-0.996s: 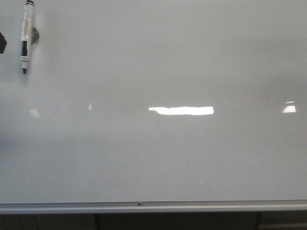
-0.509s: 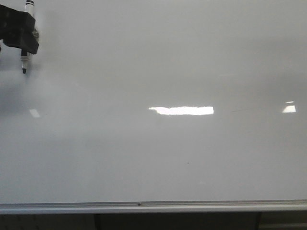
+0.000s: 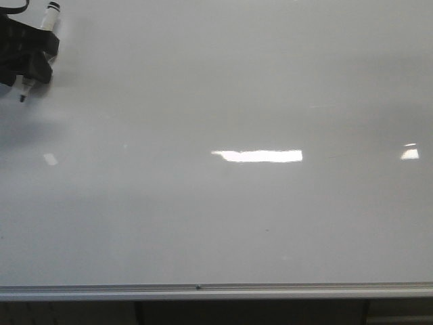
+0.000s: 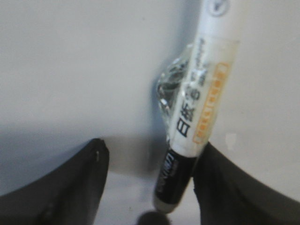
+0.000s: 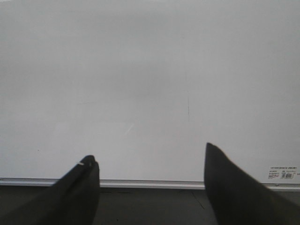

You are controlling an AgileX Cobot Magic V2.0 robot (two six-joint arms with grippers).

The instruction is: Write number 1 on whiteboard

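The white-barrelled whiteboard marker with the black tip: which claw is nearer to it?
Left. The left claw is around the white-barrelled whiteboard marker in the far left corner; the right claw hangs empty over the board's near edge.

— Where does the front camera look from?
— Above the near metal edge, facing forward over the whiteboard (image 3: 257, 88).
— And the wrist cameras?
— The left one sits very close to a marker (image 4: 197, 117) between its fingers. The right one looks across the same board from farther back, over that near edge.
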